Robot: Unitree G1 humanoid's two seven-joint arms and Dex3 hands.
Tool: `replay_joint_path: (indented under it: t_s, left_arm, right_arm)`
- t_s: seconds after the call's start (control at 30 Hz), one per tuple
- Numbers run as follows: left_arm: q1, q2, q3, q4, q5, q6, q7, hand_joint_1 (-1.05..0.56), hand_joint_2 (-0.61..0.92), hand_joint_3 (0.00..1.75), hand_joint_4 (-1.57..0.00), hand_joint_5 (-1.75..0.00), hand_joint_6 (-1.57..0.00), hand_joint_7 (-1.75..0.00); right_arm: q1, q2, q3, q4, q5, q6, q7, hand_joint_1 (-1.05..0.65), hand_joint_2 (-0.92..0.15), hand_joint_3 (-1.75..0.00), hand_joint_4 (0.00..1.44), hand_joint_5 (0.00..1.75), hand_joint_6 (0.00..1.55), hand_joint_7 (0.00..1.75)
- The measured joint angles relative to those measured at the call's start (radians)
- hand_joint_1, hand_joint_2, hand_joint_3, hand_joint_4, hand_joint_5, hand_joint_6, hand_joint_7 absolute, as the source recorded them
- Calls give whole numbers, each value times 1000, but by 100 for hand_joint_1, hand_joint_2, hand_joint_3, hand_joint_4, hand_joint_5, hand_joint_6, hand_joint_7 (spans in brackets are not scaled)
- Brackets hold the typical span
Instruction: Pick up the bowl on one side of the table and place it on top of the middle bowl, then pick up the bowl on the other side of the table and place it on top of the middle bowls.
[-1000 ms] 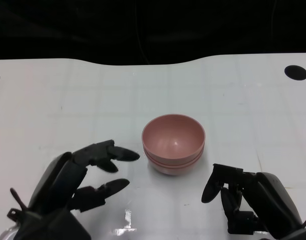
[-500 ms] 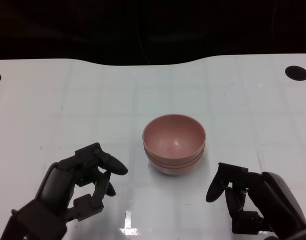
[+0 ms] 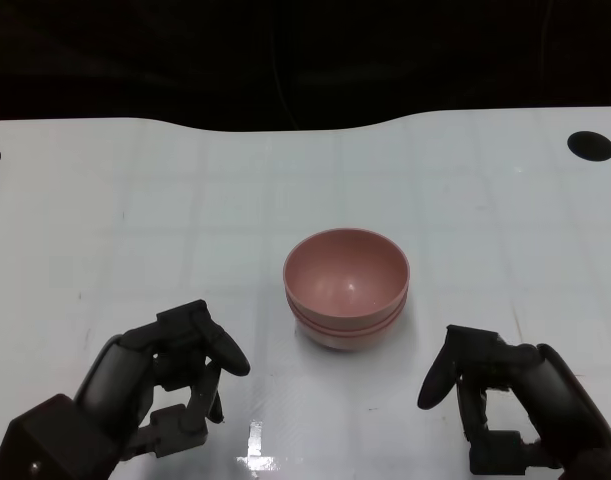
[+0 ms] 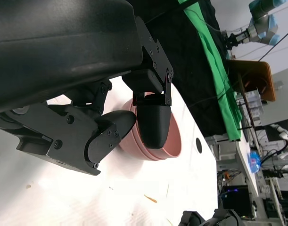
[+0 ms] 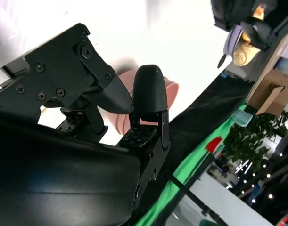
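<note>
Three pink bowls [image 3: 346, 290] appear nested mid-table, stack looks done. Left hand [image 3: 170, 375] and right hand [image 3: 495, 395] flank it, apart, fingers curled, holding nothing. Risk: stray hand sweep nudges stack, topples it.

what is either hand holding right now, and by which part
Nothing is held. The left hand and right hand both sit apart from the stacked pink plastic bowls, fingers curled in on nothing.

Left hand [image 3: 170, 375] fingers curled in, drawn back, right hand [image 3: 505, 400] slightly withdrawn
</note>
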State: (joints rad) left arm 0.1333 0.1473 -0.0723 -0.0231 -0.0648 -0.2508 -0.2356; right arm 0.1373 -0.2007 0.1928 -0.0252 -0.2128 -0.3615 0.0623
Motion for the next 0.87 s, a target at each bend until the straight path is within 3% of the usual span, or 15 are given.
replay_joint_path:
  t_s: [0.27, 0.87]
  left_arm:
    - [0, 0, 4, 13, -23, 0, -28, -15, 57, 111, -73, -169, -68, -142]
    - [-1, -7, 4, 13, -42, 26, -51, -16, 62, 101, -70, -166, -67, -137]
  right_arm:
    - [0, 10, -8, -6, 59, 44, 55, -5, -30, -137, 83, 166, 82, 131]
    - [0, 33, -31, -25, 59, 85, 64, -7, -30, -135, 82, 160, 82, 127]
